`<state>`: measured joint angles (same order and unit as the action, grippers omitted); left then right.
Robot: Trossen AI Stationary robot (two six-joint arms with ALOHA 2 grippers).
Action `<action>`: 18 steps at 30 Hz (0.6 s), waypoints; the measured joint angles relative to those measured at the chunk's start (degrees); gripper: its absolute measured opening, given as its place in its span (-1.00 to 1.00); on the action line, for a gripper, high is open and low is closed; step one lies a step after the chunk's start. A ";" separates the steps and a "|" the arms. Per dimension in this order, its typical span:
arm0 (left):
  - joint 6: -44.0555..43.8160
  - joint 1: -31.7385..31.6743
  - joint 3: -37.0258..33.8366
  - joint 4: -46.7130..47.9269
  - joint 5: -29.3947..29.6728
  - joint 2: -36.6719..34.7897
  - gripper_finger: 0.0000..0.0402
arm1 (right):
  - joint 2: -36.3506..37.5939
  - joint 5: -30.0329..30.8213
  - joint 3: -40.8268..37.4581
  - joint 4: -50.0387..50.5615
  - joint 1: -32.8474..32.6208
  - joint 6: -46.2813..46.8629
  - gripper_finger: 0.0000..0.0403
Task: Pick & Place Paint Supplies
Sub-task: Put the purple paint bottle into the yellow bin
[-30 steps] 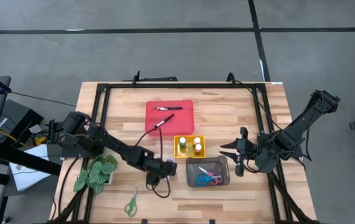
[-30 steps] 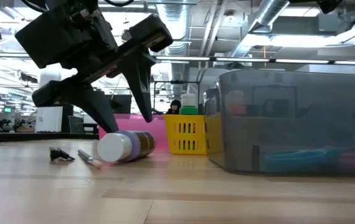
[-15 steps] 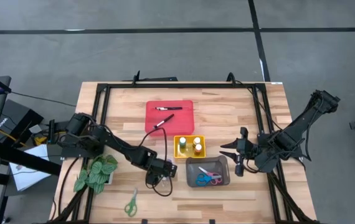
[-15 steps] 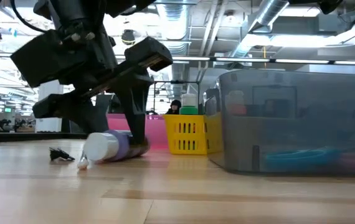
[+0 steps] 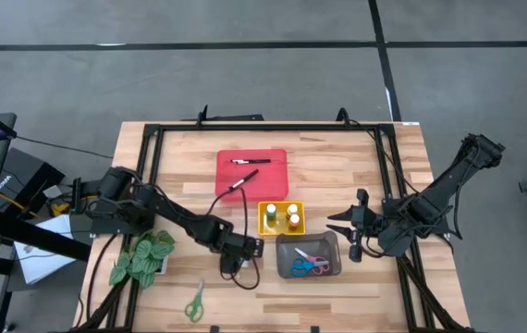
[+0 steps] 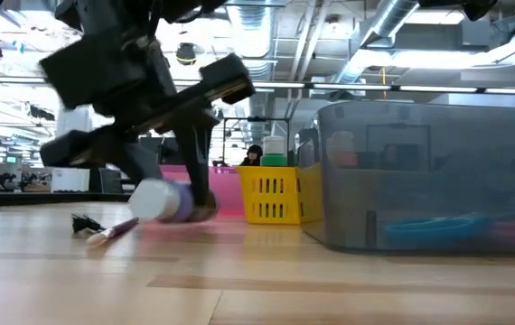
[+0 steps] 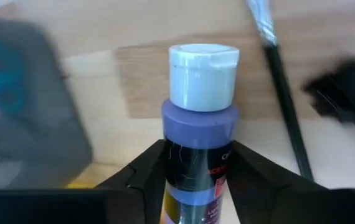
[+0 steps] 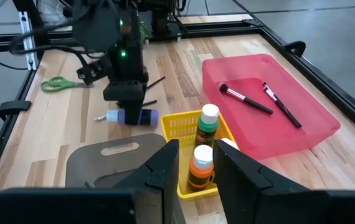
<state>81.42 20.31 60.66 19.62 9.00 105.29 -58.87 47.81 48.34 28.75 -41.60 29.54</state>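
My left hand (image 5: 250,248) is down at the table (image 5: 337,176), just beside the yellow tray (image 5: 281,218) on the side away from my right arm. Its fingers (image 7: 145,175) press in on both sides of the purple paint bottle (image 7: 199,155), which has a pale cap; seen from table height the bottle (image 6: 164,199) is tilted, cap end raised, with its dark end at the wood. A dark-handled paintbrush (image 7: 283,106) lies on the table just beside the bottle, its pale tip (image 6: 104,235) pointing outward.

In the yellow tray stand other small bottles (image 8: 207,127), one green with a white cap and one orange-labelled. Next to that tray, toward the table's near edge, sits the grey tray (image 5: 308,254) holding scissors (image 5: 308,265) with pink and blue handles. On the far side of the yellow tray is the red tray (image 5: 251,172) with two brushes (image 8: 246,99) inside. Green-handled scissors (image 5: 193,302) lie on the wood well away from the yellow tray, near the fake plant (image 5: 143,257).

My right hand (image 5: 349,233) hangs beside the grey tray, its fingers (image 8: 159,167) a little apart and holding nothing.
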 joint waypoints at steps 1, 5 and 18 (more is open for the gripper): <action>-2.41 0.01 0.00 -0.49 -0.34 -0.33 -0.34 | 0.00 0.01 0.00 0.07 0.00 0.00 -0.53; -14.55 0.01 0.00 -1.27 -3.55 -2.82 -0.37 | 0.00 0.00 0.00 0.36 0.00 0.00 -0.53; -57.68 -1.80 -11.63 -24.31 -23.83 -12.56 -0.38 | 0.00 0.00 0.00 0.79 0.00 0.44 -0.53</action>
<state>23.75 18.51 49.03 -4.69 -14.84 92.73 -58.87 47.81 48.34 29.54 -41.60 29.98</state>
